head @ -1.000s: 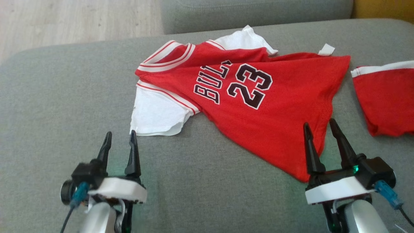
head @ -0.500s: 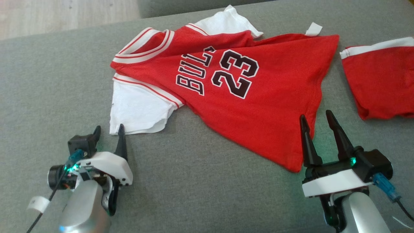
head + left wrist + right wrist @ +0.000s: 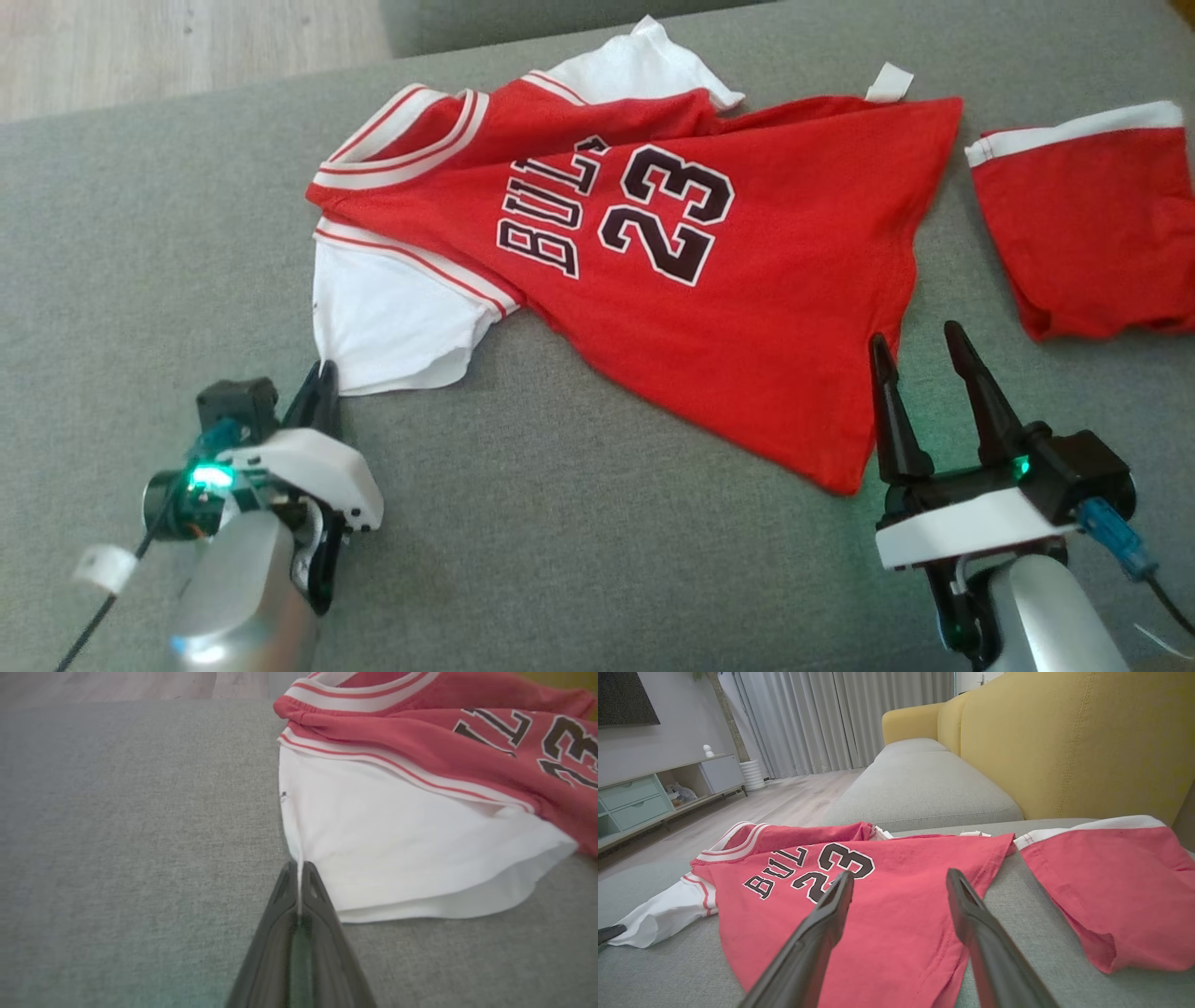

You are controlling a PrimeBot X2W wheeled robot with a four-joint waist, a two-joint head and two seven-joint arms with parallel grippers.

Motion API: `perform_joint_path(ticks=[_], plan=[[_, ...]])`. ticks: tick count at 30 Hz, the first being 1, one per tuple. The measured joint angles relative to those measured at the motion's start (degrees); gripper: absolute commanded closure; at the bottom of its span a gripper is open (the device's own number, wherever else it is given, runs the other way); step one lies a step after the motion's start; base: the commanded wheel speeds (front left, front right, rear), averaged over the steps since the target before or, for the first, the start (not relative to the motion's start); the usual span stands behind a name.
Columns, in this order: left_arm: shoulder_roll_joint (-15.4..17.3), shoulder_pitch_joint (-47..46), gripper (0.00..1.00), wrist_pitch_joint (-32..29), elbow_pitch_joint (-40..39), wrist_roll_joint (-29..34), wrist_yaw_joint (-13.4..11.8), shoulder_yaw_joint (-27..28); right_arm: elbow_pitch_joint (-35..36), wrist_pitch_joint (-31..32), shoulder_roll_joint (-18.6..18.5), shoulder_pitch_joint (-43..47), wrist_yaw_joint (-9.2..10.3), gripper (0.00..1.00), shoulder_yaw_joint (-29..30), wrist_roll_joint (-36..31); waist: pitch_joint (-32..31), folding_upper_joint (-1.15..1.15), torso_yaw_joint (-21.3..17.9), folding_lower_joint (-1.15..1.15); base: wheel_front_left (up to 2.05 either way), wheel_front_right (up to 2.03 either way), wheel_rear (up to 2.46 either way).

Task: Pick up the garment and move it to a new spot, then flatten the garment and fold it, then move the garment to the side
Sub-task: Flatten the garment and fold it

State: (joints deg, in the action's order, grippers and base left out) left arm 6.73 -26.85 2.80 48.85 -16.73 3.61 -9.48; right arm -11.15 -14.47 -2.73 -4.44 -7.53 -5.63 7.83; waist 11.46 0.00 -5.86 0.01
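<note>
Nearest, our left tool is pinched tight on the white sleeve corner of the garment; our right tool gapes wide, holding nothing, beside its hem. Farther off it sprawls across the grey sofa, near red shorts.

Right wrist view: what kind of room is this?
Probably a home living room: a grey fabric sofa seat with a yellow upholstered backrest, pale floor-length curtains, and a low white cabinet with mint drawers along the wall.

Garment on sofa, shorts beside it on the right
</note>
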Motion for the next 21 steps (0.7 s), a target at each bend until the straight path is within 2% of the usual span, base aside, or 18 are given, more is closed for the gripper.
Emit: perform_joint_path(ticks=[5,9,17,21], plan=[[-0.3,3.3,1.0,6.8,-3.4,-1.2,1.4,0.0,-2.3,0.0,0.0,0.2,0.0,0.0,0.3,0.0,-2.2,0.0,0.1,-0.01,0.0,0.0,0.0],[-0.3,4.8,1.0,9.9,-9.0,-1.9,1.5,0.1,-6.3,0.0,0.0,1.4,0.0,0.0,0.5,0.0,-4.1,0.0,0.0,-0.01,0.0,0.0,0.0],[-0.3,8.7,1.0,11.5,-23.3,-1.8,0.3,1.4,-12.4,3.6,0.0,4.3,0.0,0.0,-0.5,3.5,-5.5,0.0,-0.6,-0.01,0.0,0.0,0.0],[-0.3,10.2,1.0,11.5,-26.8,-1.7,-0.1,1.2,-14.1,6.4,0.0,4.1,0.0,0.0,-3.0,8.1,-4.7,0.0,-0.7,-0.01,0.0,0.0,0.0]])
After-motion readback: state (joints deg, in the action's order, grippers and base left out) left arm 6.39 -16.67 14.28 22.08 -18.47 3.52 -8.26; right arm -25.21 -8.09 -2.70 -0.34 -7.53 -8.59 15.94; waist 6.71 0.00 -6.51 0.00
